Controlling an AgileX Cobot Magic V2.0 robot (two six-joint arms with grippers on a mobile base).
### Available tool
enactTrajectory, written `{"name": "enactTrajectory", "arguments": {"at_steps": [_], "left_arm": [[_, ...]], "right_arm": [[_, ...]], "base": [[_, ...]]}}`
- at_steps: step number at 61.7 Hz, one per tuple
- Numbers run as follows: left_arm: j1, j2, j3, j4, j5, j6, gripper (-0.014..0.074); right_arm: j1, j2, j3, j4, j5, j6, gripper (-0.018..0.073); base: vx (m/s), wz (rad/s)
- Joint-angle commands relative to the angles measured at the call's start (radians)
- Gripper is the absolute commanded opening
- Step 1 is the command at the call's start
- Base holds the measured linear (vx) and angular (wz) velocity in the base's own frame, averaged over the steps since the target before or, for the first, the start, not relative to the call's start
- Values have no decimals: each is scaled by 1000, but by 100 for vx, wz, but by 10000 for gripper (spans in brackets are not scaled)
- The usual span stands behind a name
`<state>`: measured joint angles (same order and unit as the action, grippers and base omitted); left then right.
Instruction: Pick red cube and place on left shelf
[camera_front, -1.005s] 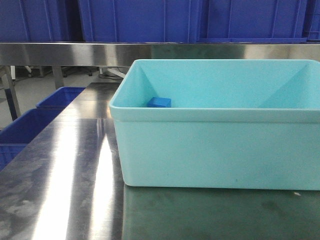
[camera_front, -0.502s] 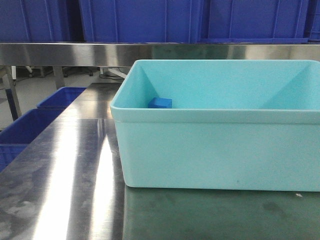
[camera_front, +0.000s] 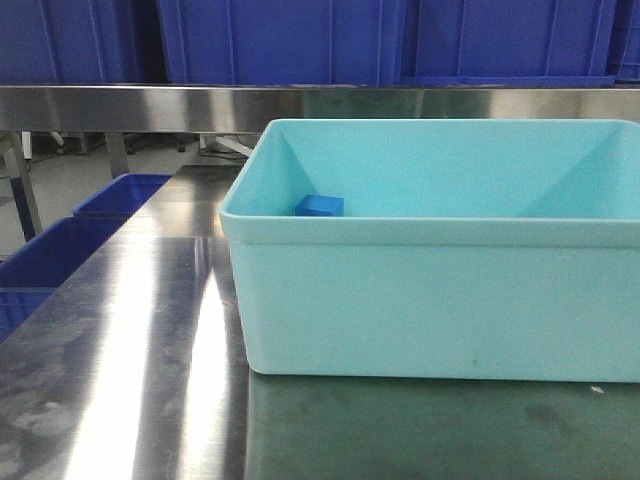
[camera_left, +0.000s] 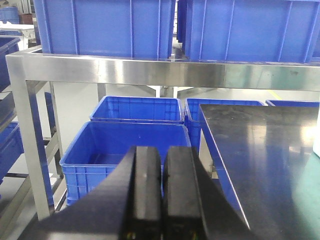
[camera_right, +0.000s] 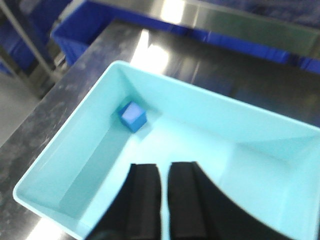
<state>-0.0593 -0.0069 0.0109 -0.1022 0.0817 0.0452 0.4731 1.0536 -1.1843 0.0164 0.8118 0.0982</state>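
The red cube shows in none of the views. The left shelf (camera_front: 150, 105) is a steel rack with a flat front bar (camera_left: 150, 70), and dark blue ribbed crates (camera_front: 280, 40) (camera_left: 105, 25) stand on it. My left gripper (camera_left: 163, 150) hangs shut and empty left of the tabletop, facing the shelf, over floor crates. My right gripper (camera_right: 164, 167) hovers shut and empty above the pale cyan tub (camera_right: 85, 145) (camera_front: 430, 230). A small blue block (camera_right: 132, 116) (camera_front: 319, 205) lies in the tub's far left corner.
The tub stands on a steel tabletop (camera_front: 150, 330) (camera_left: 260, 140), partly on a green mat (camera_front: 440, 430). Open blue crates (camera_front: 50, 255) (camera_left: 125, 145) sit on the floor left of the table, under the shelf. A steel rack leg (camera_left: 30, 145) rises at the left.
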Motion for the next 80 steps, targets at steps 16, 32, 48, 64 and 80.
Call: {"name": "enactTrajectory", "arguments": {"at_steps": [16, 32, 48, 64, 80], "left_arm": [[-1, -14, 24, -2, -90, -5, 102], [-1, -14, 24, -2, -90, -5, 102], [-1, -14, 24, -2, -90, -5, 102], [-1, -14, 24, -2, -90, -5, 102], [-1, -14, 24, -2, -90, -5, 102]], "right_arm": [[58, 259, -109, 11, -38, 81, 451], [56, 375, -109, -33, -14, 151, 511], [28, 432, -109, -134, 84, 294, 548], [-7, 473, -106, -158, 134, 378, 548], [-11, 582, -106, -156, 143, 391, 548]], "base": [[0, 0], [0, 0], [0, 0], [0, 0], [0, 0]]}}
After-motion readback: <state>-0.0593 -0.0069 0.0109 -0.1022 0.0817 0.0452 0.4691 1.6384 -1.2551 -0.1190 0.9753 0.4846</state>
